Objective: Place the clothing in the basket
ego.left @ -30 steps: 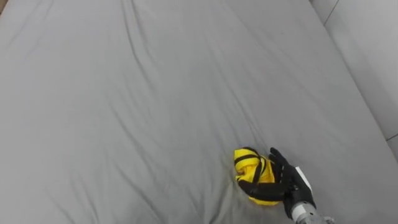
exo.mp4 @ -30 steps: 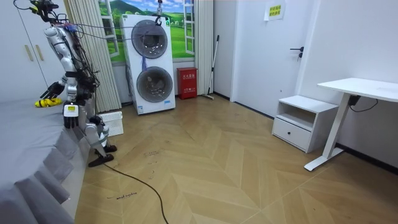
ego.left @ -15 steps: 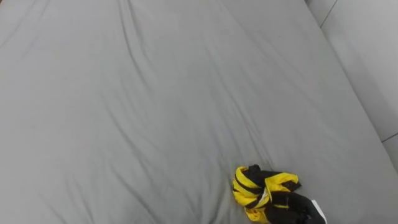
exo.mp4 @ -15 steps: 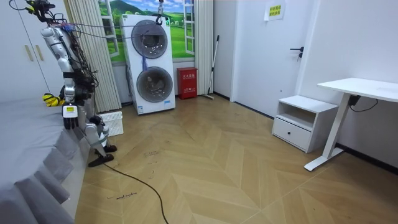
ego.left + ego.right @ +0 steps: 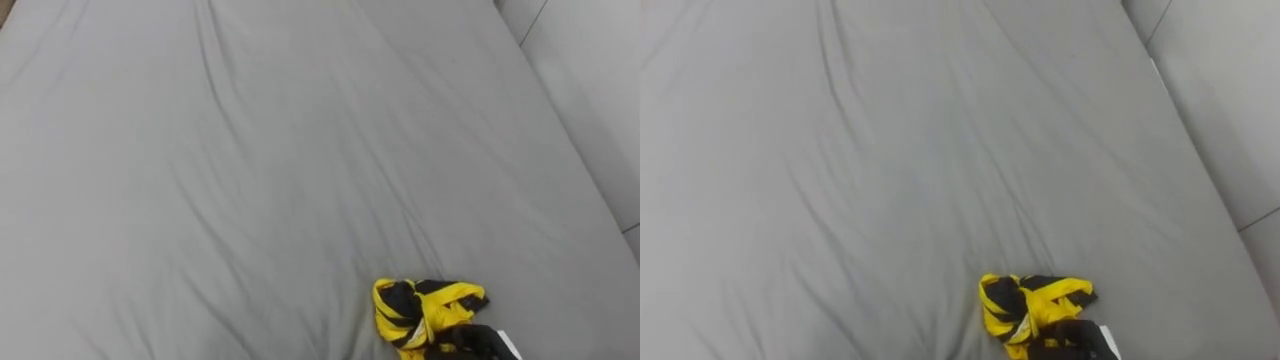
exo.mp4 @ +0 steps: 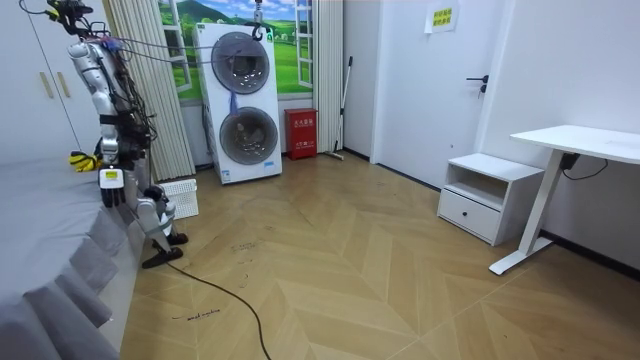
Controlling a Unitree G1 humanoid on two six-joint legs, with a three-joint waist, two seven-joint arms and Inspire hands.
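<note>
A crumpled yellow and black garment (image 5: 420,305) lies on the grey bed sheet (image 5: 250,170), close to the near edge. My right hand (image 5: 472,344) sits at its near side, at the very bottom of the eye views, with dark fingers curled into the cloth. The same garment (image 5: 1030,305) and right hand (image 5: 1078,340) show in the right eye view. In the room view I stand at the bed's edge by the curtain, and the garment (image 6: 82,160) is a yellow spot in front of my chest. My left hand (image 6: 110,192) hangs at my side.
A white laundry basket (image 6: 181,197) stands on the wooden floor beside my feet, in front of the stacked washer and dryer (image 6: 245,100). The bed's wide sheet stretches away to the left. A pale wall panel (image 5: 590,90) borders the bed on the right.
My right hand lay flat with straight fingers on the garment; it has since curled into the cloth and drawn back toward the near edge, spreading the garment and pulling it along.
</note>
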